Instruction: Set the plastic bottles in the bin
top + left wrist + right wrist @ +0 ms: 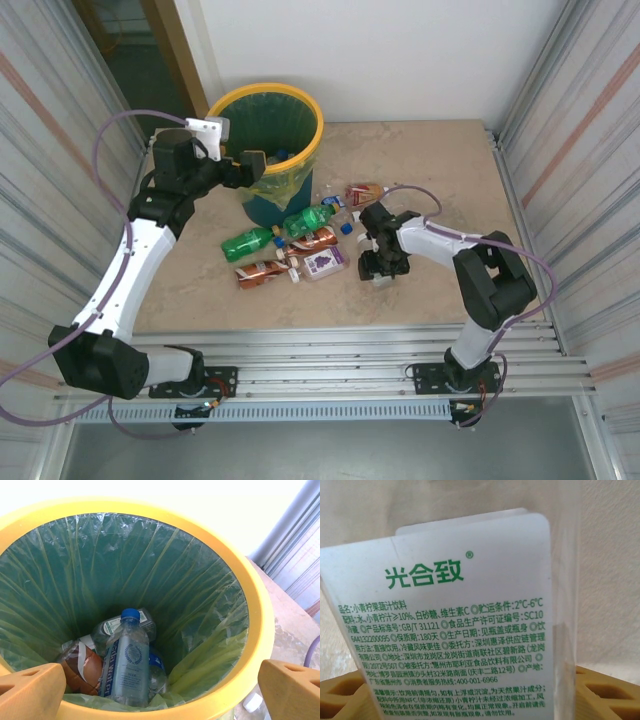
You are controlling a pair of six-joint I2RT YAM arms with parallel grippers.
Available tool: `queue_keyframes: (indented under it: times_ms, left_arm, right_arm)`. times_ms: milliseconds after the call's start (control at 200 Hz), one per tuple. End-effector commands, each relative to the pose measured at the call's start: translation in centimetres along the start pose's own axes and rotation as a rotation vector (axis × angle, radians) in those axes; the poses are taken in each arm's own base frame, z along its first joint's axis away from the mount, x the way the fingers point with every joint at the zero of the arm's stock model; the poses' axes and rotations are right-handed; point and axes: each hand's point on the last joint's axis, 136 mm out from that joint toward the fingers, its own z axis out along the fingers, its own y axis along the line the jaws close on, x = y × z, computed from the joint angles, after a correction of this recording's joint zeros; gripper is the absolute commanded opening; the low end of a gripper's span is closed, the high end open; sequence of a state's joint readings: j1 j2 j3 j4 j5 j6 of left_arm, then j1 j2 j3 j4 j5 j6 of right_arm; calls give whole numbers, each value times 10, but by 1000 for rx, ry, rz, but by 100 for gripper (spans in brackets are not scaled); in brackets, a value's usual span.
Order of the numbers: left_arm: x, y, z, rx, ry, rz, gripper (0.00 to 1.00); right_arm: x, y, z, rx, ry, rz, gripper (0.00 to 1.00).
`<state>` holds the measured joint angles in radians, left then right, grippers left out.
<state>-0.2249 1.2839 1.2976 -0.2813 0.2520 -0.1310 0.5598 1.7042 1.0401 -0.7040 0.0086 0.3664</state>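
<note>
Your left end effector (162, 687) is hanging over the bin (316, 135) with fingers (30, 692) spread wide, above plastic bottles (127, 665) lying inside. Your right end effector (380, 272) is straddling a white-labelled bottle (470, 605) on the table (430, 160), near loose bottles (310, 220) lying beside the bin; whether it is clamping, you cannot tell.

The bin (257, 625) has a thick rim of smooth, glossy yellow plastic, and its liner (75, 580) is thin, wrinkled, translucent film. The near-right bottle (565, 580) is clear, shiny plastic wrapped in a smooth white printed label (470, 605). The table (440, 160) looks like matt, mottled beige stone, and the walls (590, 150) left and right are ribbed metal.
</note>
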Motion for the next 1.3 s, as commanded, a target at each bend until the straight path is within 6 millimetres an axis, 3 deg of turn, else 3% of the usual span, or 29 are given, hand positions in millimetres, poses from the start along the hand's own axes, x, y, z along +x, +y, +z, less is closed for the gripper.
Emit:
queue_keyframes:
  times_ms: [0,115,446,676,957,1152,1292]
  left_arm:
    - [-8,-2,-7,-4,-49,-34,99]
    - [-9,-2,-7,11,-61,-71,98]
    - [-15,-27,-7,161,-116,-146,97]
    - [-18,-59,-8,299,-130,-175,97]
    - [-18,-130,-4,506,-82,-112,96]
    - [-19,-156,-1,594,-57,-99,89]
    - [-15,-160,4,611,-34,-119,78]
  right_arm:
    - [-5,2,-36,16,-71,-9,45]
    - [-16,10,-65,-9,-166,-19,41]
    - [-65,44,-175,-213,-596,-28,37]
    - [-92,74,-239,-370,-900,-83,37]
    - [-102,119,-267,-334,-1031,-274,37]
    - [-108,137,-270,-313,-1050,-332,37]
    - [-110,142,-272,-312,-1060,-345,38]
